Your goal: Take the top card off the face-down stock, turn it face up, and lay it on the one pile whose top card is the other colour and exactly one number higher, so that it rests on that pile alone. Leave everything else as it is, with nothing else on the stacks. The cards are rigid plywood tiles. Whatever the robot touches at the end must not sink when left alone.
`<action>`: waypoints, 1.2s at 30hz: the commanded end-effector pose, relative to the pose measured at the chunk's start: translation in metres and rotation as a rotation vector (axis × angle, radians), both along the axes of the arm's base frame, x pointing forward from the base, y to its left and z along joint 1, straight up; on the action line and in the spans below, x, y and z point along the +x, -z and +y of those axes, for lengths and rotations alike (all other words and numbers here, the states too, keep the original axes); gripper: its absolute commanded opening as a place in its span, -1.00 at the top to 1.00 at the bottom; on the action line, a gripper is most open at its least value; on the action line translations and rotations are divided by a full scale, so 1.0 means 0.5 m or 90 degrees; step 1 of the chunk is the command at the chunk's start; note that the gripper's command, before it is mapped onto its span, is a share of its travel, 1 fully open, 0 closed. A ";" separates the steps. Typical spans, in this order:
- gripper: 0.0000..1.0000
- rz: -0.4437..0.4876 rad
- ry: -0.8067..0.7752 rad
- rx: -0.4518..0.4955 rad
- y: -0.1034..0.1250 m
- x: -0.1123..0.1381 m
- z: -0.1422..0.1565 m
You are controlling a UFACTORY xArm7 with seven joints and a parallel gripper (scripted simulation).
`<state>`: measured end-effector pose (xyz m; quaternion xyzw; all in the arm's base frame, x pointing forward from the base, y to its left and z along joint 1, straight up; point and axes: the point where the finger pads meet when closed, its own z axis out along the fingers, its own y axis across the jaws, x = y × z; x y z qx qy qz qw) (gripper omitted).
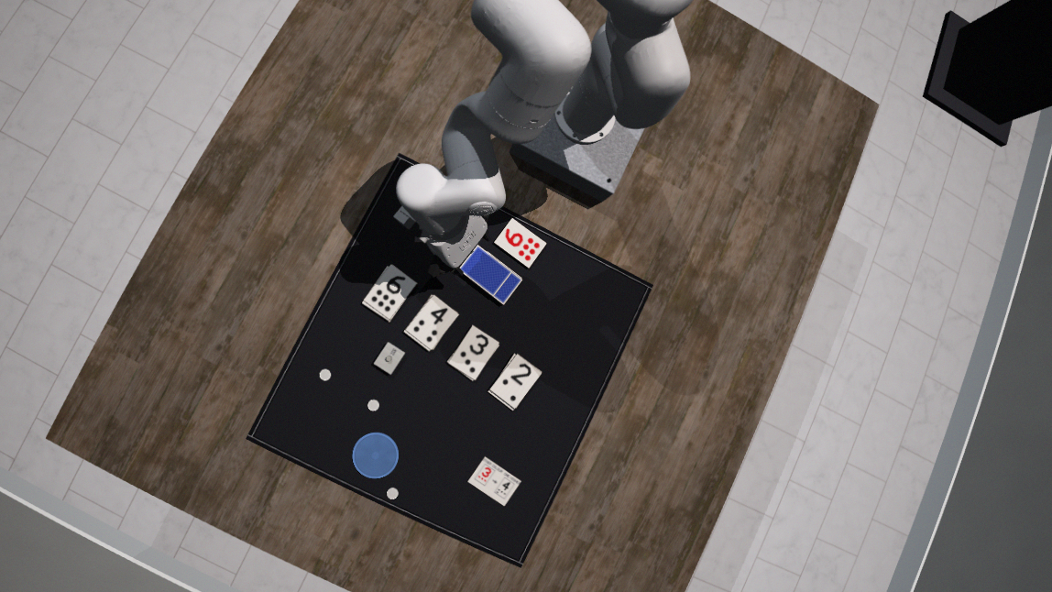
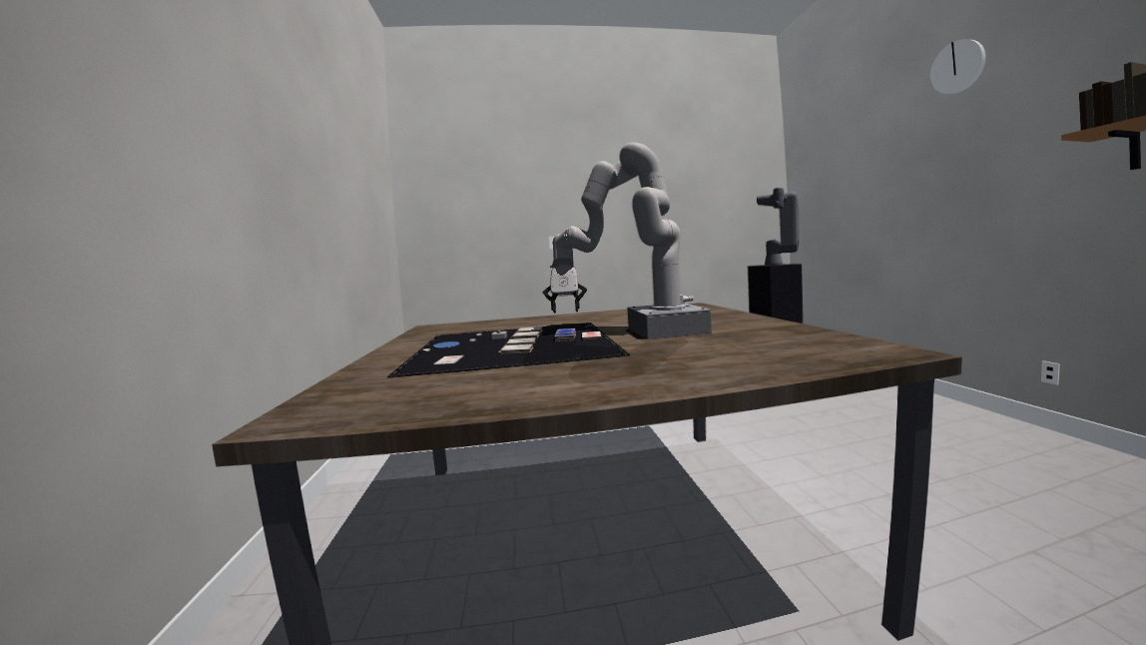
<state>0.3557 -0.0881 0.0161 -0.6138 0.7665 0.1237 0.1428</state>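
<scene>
A black mat (image 1: 589, 337) is laid on a wooden table (image 2: 760, 367), and the arm is mounted on a grey base block (image 1: 601, 167) just beyond the mat's far edge. The gripper (image 2: 564, 298) is held in the air well above the mat, pointing downward, with its jaws spread apart and nothing between them.

The face-down stock (image 1: 490, 273), shown by its blue back, is located near the far edge of the mat, next to the gripper's wrist as seen from the top view. A red 6 card (image 1: 520, 242) is placed face up just beside the stock, towards the base.

Four face-up black piles are arranged in a diagonal row: a 6 (image 1: 389, 293), a 4 (image 1: 431, 322), a 3 (image 1: 473, 352) and a 2 (image 1: 515, 381). The piles are set apart from one another.

Towards the near side of the mat are found a small grey tile (image 1: 389, 358), three white dots (image 1: 373, 404), a blue disc (image 1: 375, 454) and a reference card (image 1: 494, 480) marked with a red 3 and a black 4.
</scene>
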 end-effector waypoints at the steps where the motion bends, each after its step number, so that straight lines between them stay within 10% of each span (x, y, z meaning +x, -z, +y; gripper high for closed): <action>1: -0.73 -0.004 -0.001 0.004 -0.001 0.002 -0.002; 36: -0.73 -0.004 -0.001 0.004 0.099 0.001 -0.002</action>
